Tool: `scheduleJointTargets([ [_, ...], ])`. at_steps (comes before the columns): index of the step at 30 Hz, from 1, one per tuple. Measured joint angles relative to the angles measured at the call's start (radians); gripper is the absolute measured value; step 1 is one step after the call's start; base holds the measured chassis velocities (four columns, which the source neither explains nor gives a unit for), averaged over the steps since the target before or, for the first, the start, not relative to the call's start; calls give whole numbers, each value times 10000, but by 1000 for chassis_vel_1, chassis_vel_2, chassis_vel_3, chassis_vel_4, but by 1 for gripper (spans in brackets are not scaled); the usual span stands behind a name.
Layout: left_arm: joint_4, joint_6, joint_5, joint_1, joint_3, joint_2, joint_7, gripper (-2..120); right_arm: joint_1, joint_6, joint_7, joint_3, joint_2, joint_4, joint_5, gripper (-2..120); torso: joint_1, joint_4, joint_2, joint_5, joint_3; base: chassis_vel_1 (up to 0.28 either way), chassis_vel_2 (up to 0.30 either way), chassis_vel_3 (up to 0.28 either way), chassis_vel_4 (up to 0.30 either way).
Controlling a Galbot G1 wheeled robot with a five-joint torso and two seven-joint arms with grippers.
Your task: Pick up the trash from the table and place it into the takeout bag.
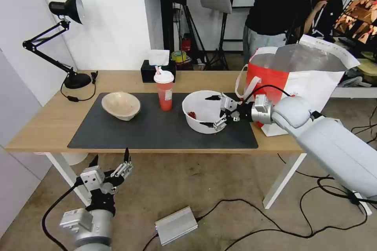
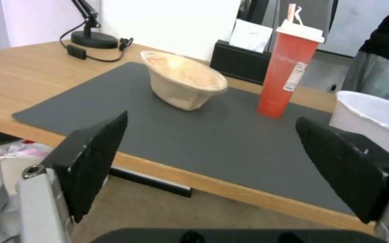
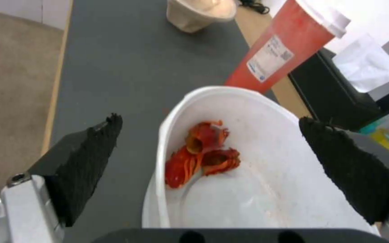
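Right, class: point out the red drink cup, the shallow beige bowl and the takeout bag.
red drink cup [image 1: 165,96]: head view, on its red side.
shallow beige bowl [image 1: 120,104]: head view, on its inside.
takeout bag [image 1: 265,78]: head view, on its red front panel.

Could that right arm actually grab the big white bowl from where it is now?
Probably yes. The right gripper is open at the white bowl, one finger over the far rim, one at the near rim. Nothing sits between them; the red cup stands clear to the side.

Bright, even indoor light with soft shadows; wrist views slightly soft, head view bowed at edges.
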Motion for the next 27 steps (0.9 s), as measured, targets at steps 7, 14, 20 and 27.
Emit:
scheduleJointTargets([
  [7,14,-17,24,6,40,-26,-16,100,241,62,-184,-200,159,-377,-67,100,0,0,0,0,0,0,0,0,0],
  [14,10,-59,49,38,22,-22,-34,100,678,72,-538,-618,234,-598,-107,100,0,0,0,0,0,0,0,0,0],
  [20,0,-72,49,59,19,-24,-39,100,925,73,-934,-817,265,-759,-153,100,0,0,0,0,0,0,0,0,0],
  [27,-19,-94,54,90,39,-40,-46,100,1067,155,-975,-1090,308,-906,-151,100,0,0,0,0,0,0,0,0,0],
])
